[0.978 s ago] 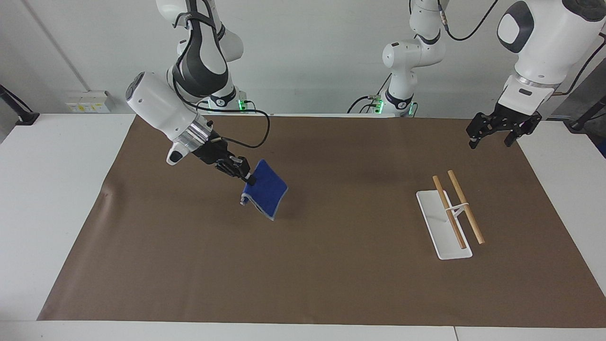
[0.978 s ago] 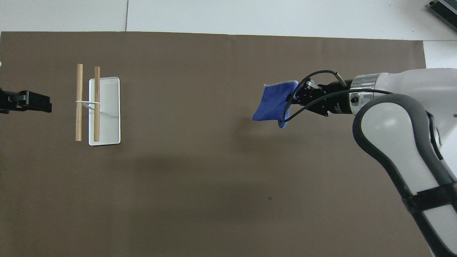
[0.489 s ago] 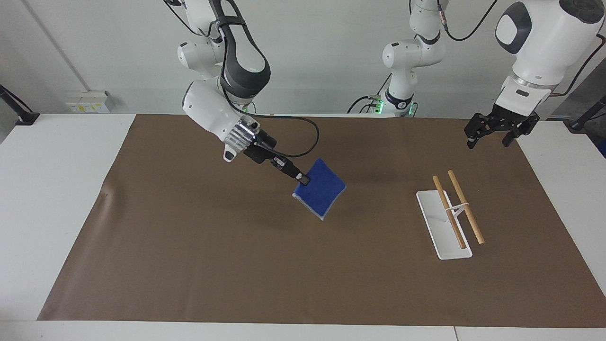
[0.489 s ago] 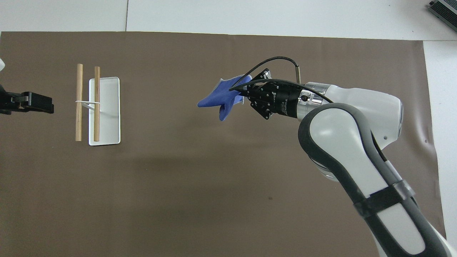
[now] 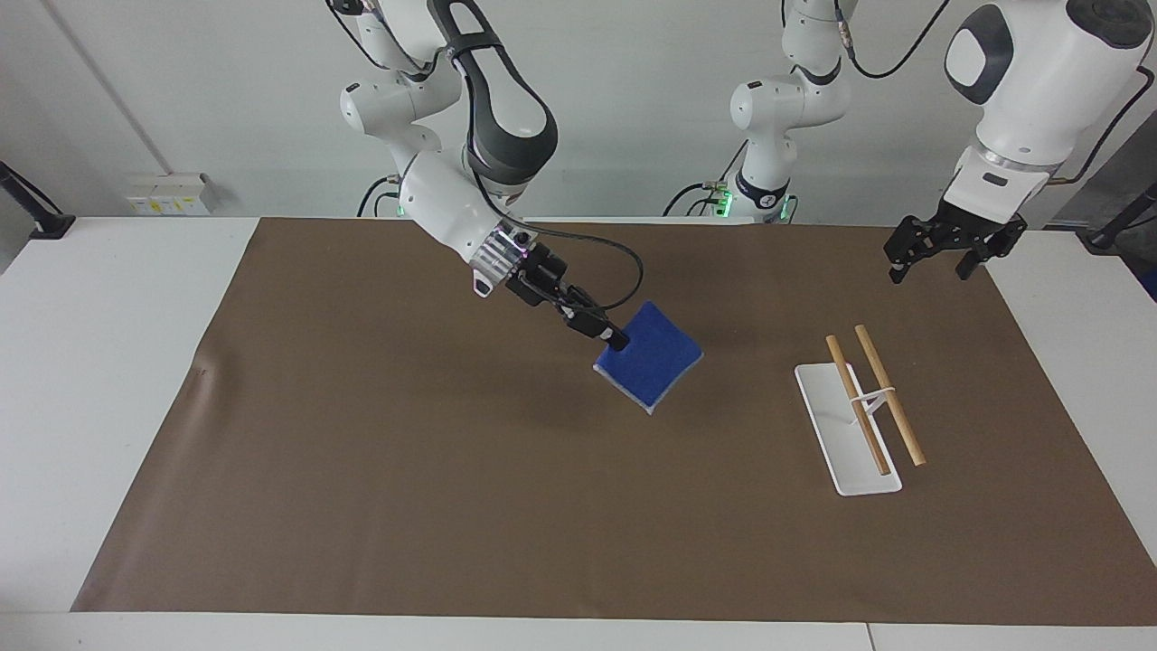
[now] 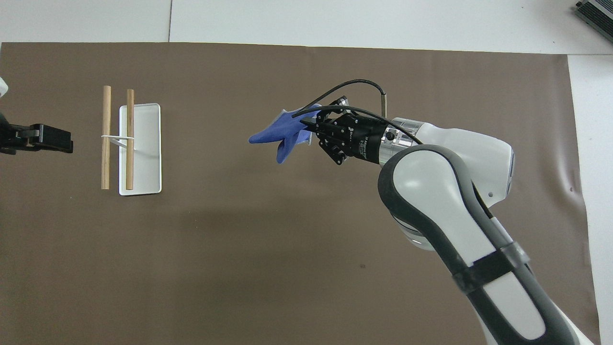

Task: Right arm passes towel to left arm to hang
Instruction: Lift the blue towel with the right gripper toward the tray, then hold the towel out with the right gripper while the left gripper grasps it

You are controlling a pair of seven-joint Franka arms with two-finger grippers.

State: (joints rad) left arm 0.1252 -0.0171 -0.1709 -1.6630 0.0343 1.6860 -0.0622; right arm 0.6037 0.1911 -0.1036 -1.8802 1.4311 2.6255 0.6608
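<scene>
The blue towel [image 5: 651, 363] [image 6: 282, 135] with its pale border hangs in the air over the middle of the brown mat. My right gripper [image 5: 616, 344] [image 6: 309, 125] is shut on one corner of it, and the cloth dangles below the fingertips. The right arm stretches out from its base toward the left arm's end of the table. My left gripper [image 5: 935, 256] [image 6: 64, 143] waits open and empty above the mat's edge at the left arm's end, well apart from the towel.
A white rack [image 5: 846, 440] [image 6: 141, 148] with two wooden rods [image 5: 889, 395] [image 6: 106, 137] stands on the brown mat [image 5: 407, 506] between the towel and the left gripper. A third white arm [image 5: 785, 104] stands at the wall.
The right arm has swung the towel across the mat toward the left arm's end, about a sixth of the mat's length. The left gripper has stayed in place, open.
</scene>
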